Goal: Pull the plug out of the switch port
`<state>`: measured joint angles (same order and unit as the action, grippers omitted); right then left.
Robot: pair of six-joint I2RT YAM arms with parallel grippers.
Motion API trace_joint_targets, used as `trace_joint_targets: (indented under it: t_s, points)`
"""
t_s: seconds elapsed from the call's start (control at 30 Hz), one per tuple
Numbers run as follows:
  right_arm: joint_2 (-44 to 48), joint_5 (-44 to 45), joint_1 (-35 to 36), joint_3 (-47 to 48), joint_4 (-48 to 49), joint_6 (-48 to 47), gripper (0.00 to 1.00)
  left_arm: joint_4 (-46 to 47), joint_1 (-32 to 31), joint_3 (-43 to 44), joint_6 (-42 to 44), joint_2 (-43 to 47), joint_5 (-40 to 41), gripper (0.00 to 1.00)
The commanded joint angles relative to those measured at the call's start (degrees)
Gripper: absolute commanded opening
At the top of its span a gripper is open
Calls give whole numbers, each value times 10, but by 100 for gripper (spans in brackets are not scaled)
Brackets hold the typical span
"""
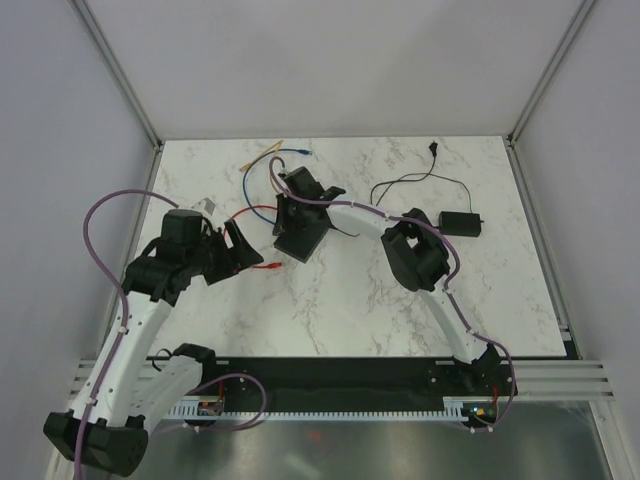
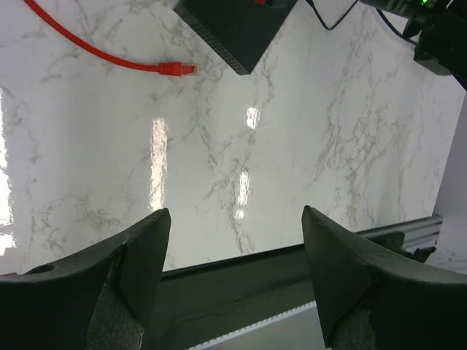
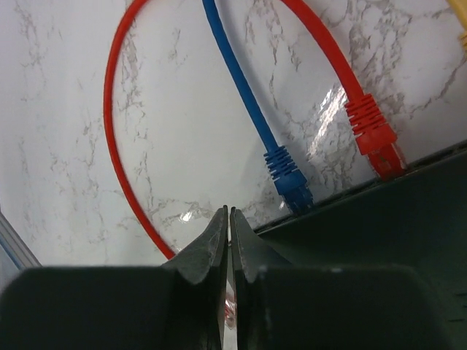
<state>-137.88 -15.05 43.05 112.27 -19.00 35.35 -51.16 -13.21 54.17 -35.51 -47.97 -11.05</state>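
The black switch (image 1: 300, 236) lies mid-table; its dark body (image 3: 379, 219) fills the lower right of the right wrist view. A blue plug (image 3: 288, 175) and a red plug (image 3: 376, 138) sit in its ports. My right gripper (image 3: 230, 211) is at the switch's far edge (image 1: 290, 205), with its jaws shut and empty; the small reddish, clear plug piece (image 3: 232, 313) seen past them lies on the table. A red cable (image 3: 117, 146) loops down behind its left finger. My left gripper (image 2: 235, 215) hangs open and empty left of the switch (image 1: 245, 250). A loose red plug (image 2: 179, 69) lies on the marble near the switch corner (image 2: 233, 29).
A black power adapter (image 1: 460, 223) with its thin cord lies to the right of the switch. Blue and yellow cable ends (image 1: 285, 152) trail toward the back edge. A black rail (image 2: 241, 284) runs along the table's near edge.
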Motion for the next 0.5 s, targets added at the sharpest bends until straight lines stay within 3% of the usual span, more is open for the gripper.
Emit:
trace_joint_targets:
  t_s: [0.0, 0.2, 0.47]
  points:
    - [2, 12, 6, 29, -26, -20, 11, -18, 2, 23, 31, -35, -90, 80]
    - [-2, 43, 6, 8, -67, -54, 12, -25, 2, 13, 22, -42, -106, 79]
    - [74, 84, 0, -92, -89, -76, 12, -25, 1, 4, 0, -58, -100, 77]
